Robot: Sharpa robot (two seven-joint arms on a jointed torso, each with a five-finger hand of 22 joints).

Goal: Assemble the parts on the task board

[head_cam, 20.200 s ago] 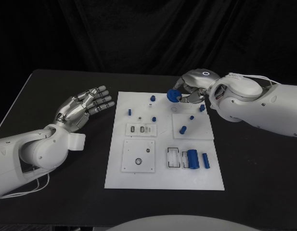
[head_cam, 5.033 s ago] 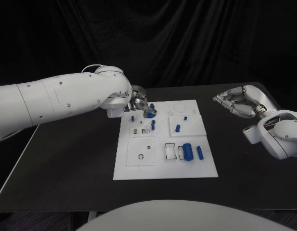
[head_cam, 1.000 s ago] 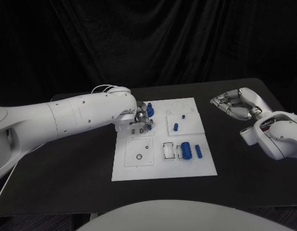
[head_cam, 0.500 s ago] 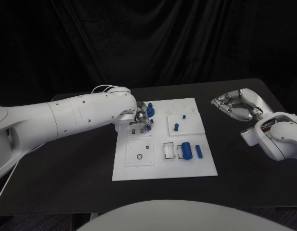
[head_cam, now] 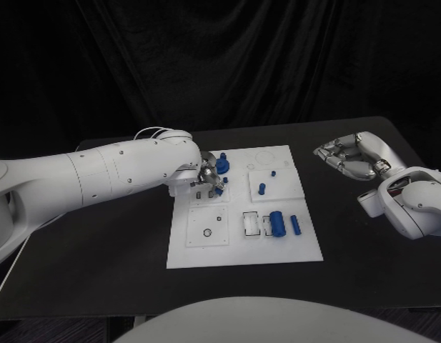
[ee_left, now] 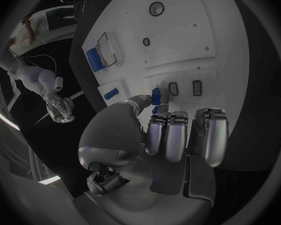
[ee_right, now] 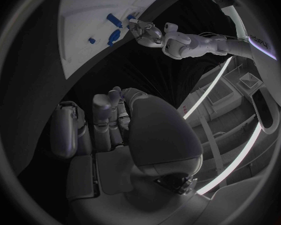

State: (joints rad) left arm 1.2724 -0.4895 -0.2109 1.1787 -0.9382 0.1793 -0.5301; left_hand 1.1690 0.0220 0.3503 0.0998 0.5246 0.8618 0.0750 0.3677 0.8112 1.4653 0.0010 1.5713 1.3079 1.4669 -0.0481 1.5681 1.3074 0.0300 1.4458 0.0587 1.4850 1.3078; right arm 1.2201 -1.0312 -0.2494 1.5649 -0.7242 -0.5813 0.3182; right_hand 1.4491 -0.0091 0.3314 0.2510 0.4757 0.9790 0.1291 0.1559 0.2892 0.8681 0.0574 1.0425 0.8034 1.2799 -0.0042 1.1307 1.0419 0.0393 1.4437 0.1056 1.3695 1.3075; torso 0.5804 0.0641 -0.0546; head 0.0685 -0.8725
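Observation:
The white task board (head_cam: pixel 243 251) lies in the middle of the black table. My left hand (head_cam: pixel 210 176) hovers over its far left part, by the small slotted plate (ee_left: pixel 184 88). In the left wrist view my left hand (ee_left: pixel 162 135) pinches a small blue piece (ee_left: pixel 156 96) between thumb and a finger, right beside the slots. A thick blue cylinder (head_cam: pixel 278 224) and a thin blue pin (head_cam: pixel 295 226) lie near the board's right edge. A blue peg (head_cam: pixel 261 189) rests further back. My right hand (head_cam: pixel 352 158) stays off the board to the right, fingers curled in on nothing.
A square plate with a round hole (head_cam: pixel 206 230) sits on the board's left side, and a white frame (head_cam: pixel 251 224) lies next to the thick cylinder. Bare black table surrounds the board, with its edges close behind the board and at the right.
Over the last second my left hand has barely shifted above the slotted plate, and has just closed on the blue piece. My right hand is now keeping still.

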